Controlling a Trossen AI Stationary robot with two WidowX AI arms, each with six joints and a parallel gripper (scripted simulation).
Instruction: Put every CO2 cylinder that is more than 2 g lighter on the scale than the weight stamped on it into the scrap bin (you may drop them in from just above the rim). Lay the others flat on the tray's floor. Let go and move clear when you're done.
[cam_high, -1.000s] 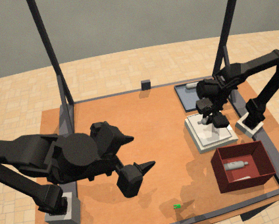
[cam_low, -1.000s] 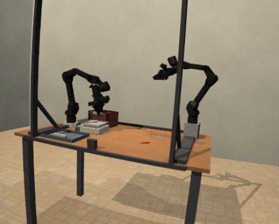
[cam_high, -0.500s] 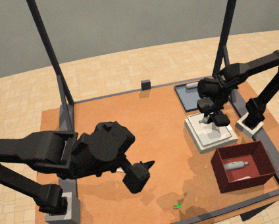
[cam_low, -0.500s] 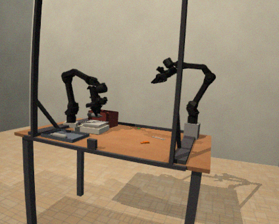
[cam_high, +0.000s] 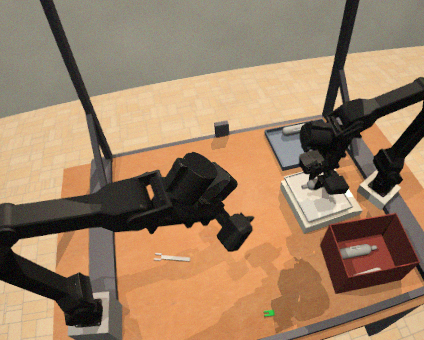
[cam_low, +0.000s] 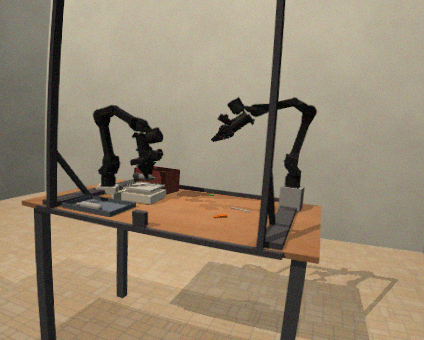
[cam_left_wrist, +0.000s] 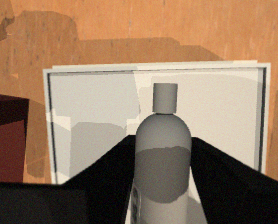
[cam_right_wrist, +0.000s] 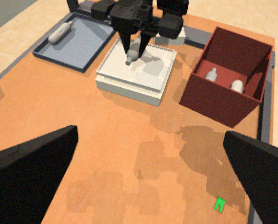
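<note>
Left gripper (cam_high: 313, 182) (cam_low: 145, 175) (cam_left_wrist: 163, 145) (cam_right_wrist: 133, 53): pinching a grey cylinder, one finger on each side, over the scale.
Held cylinder (cam_high: 307, 185) (cam_low: 140, 176) (cam_left_wrist: 163, 170) (cam_right_wrist: 132, 55): neck free past the fingertips; some marking on its side, can't read it. Can't tell if it touches the pan.
Scale (cam_high: 320, 216) (cam_low: 143, 197) (cam_left_wrist: 95, 97) (cam_right_wrist: 112, 88): pale, flat top, between tray and bin. No readout legible.
Bin (cam_high: 350, 279) (cam_low: 172, 181) (cam_left_wrist: 12, 150) (cam_right_wrist: 212, 100): dark red, just beside the scale. Two cylinders in it.
Bin cylinder A (cam_high: 357, 251) (cam_right_wrist: 211, 76): grey, lying down.
Bin cylinder B (cam_high: 367, 271) (cam_right_wrist: 237, 86): pale, mostly behind the bin wall from the top.
Tray (cam_high: 284, 149) (cam_low: 112, 207) (cam_right_wrist: 82, 49): blue, other side of the scale from the bin.
Tray cylinder (cam_high: 292, 130) (cam_low: 90, 205) (cam_right_wrist: 60, 33): lying flat on the tray floor, near one edge.
Right gripper (cam_high: 243, 201) (cam_low: 216, 138) (cam_right_wrist: 152, 132): fingers spread wide, nothing between them, up above the table, well apart from the scale.
Green clip (cam_high: 269, 313) (cam_low: 211, 195) (cam_right_wrist: 219, 204): on the table, bin side.
Fork tool (cam_high: 175, 258) (cam_low: 241, 209): pale, flat on the table.
Orange bit (cam_low: 220, 216): on the table near the fork tool.
</note>
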